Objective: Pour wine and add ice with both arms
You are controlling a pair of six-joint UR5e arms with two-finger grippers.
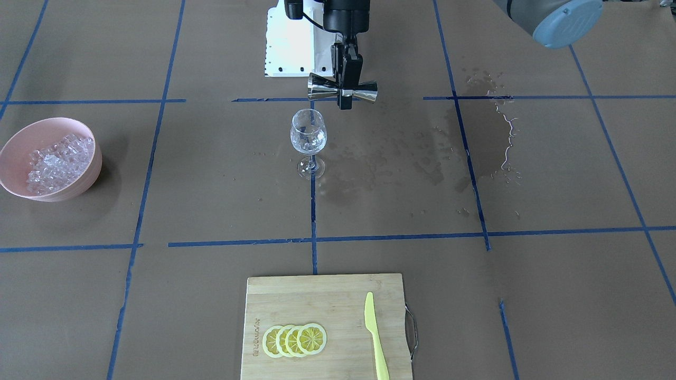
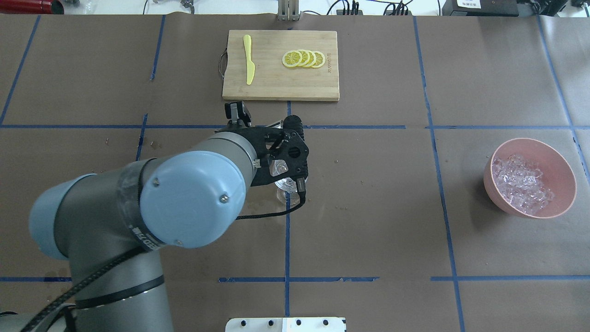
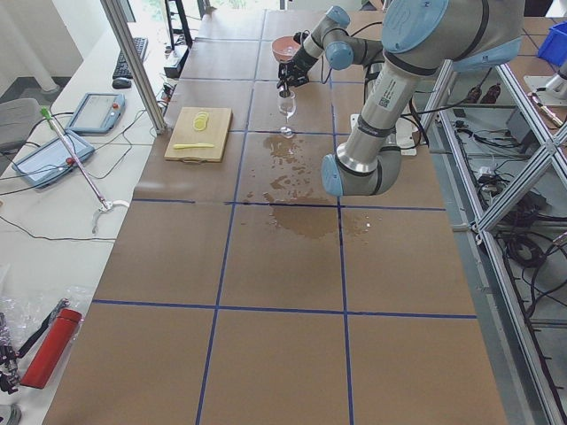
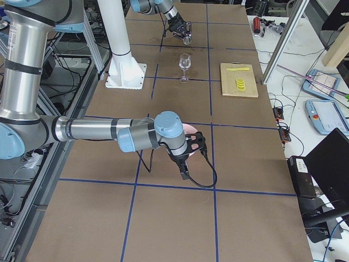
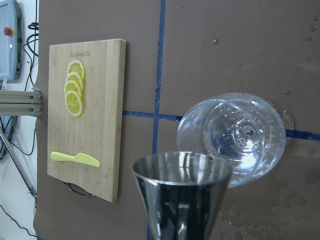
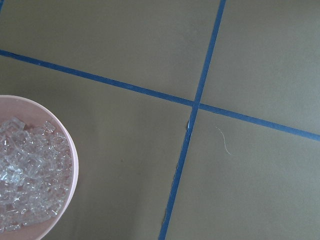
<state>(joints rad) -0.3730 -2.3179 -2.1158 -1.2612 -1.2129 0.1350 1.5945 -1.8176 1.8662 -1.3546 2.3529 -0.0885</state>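
Above the wine glass (image 1: 308,134), the left end effector (image 1: 344,98) clamps a jigger (image 1: 322,88).

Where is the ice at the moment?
The ice lies heaped in the pink bowl at the left edge of the front-facing view, on the robot's right side, well apart from the wine glass mid-table.

left gripper (image 1: 344,91) clamped, arm reaching forward; right gripper (image 4: 191,146) angled down, jaws unclear.
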